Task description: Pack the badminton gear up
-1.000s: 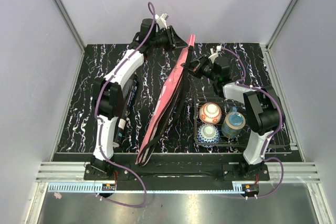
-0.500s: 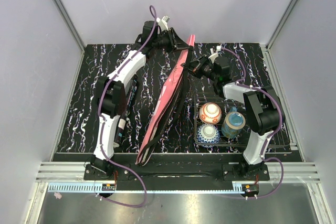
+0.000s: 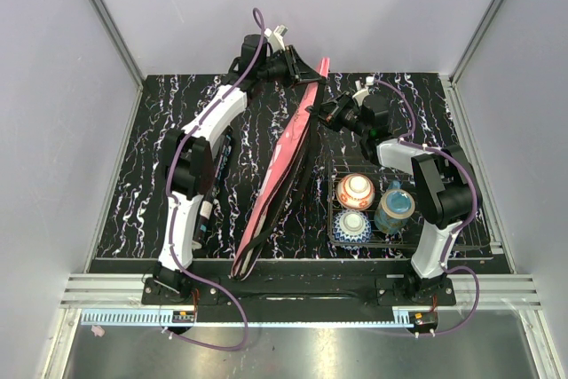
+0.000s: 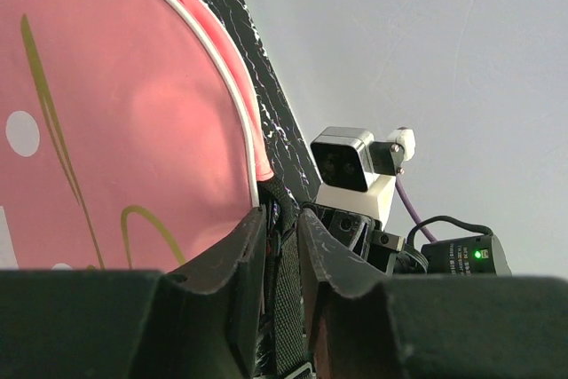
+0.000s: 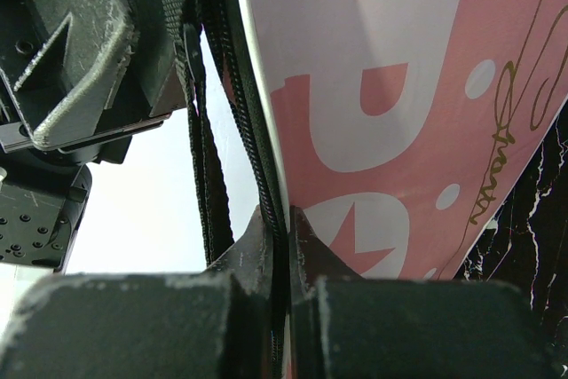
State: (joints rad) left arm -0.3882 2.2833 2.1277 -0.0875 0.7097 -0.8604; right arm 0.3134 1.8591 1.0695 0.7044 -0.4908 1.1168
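The long pink racket cover (image 3: 282, 164) stands on its long edge, running from the table's front up to the back. My left gripper (image 3: 308, 72) is at the cover's far top end. In the left wrist view the left gripper (image 4: 280, 216) is closing on the cover's black webbing strap (image 4: 286, 301), with the pink face (image 4: 133, 113) to its left. My right gripper (image 3: 325, 114) meets the cover from the right. In its own view the right gripper (image 5: 286, 212) is shut on the black zip edge (image 5: 257, 148) of the cover (image 5: 382, 86). A long black tube (image 3: 223, 155) lies partly hidden by the left arm.
A black wire basket (image 3: 411, 239) at the front right holds two patterned bowls (image 3: 357, 190) (image 3: 353, 227) and a cup (image 3: 395, 208). The right arm's elbow hangs over the basket. Grey walls close in the back and both sides of the dark marbled table (image 3: 142, 175).
The left wrist has shifted slightly back and to the right at the cover's top end, and its jaws have narrowed a little on the strap. The right arm and the cover have stayed still.
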